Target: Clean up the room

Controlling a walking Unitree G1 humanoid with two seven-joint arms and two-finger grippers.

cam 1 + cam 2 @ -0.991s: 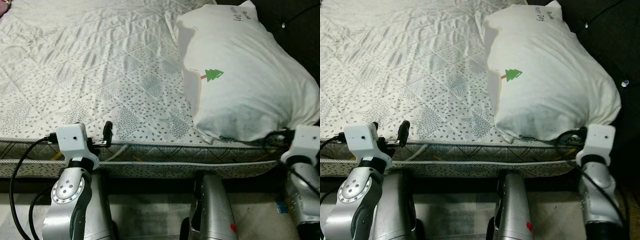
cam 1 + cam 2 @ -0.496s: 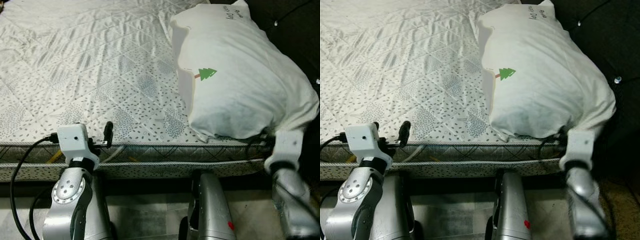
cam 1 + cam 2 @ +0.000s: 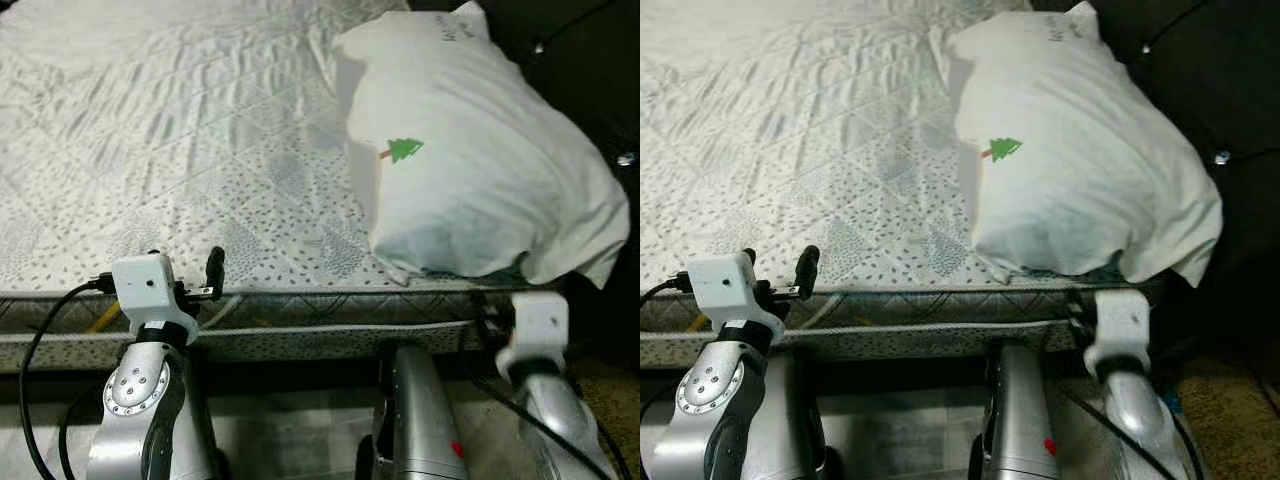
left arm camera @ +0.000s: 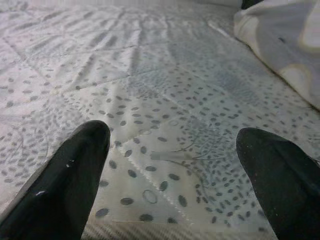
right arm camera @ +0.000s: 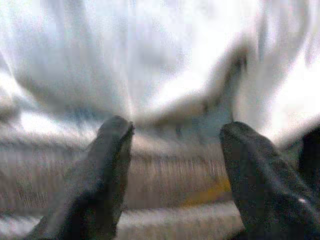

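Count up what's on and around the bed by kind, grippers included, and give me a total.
Pillow, white with a green tree print: 1
Mattress, white quilted with a grey speckle pattern: 1
Grippers, both open: 2, the left gripper over the mattress's near edge, the right gripper facing the pillow's near end
Total: 4

Bed with a single pillow at its right side

The bed (image 3: pixel 150 150) is covered by a pale quilted mattress cover stitched in diamonds and sprinkled with small grey flecks; its piped front edge runs across the near side. A plump white pillow (image 3: pixel 480 190) lies directly on it toward the right, bearing a small green tree print (image 3: pixel 403 151) on its near face and faint handwriting near its far corner.
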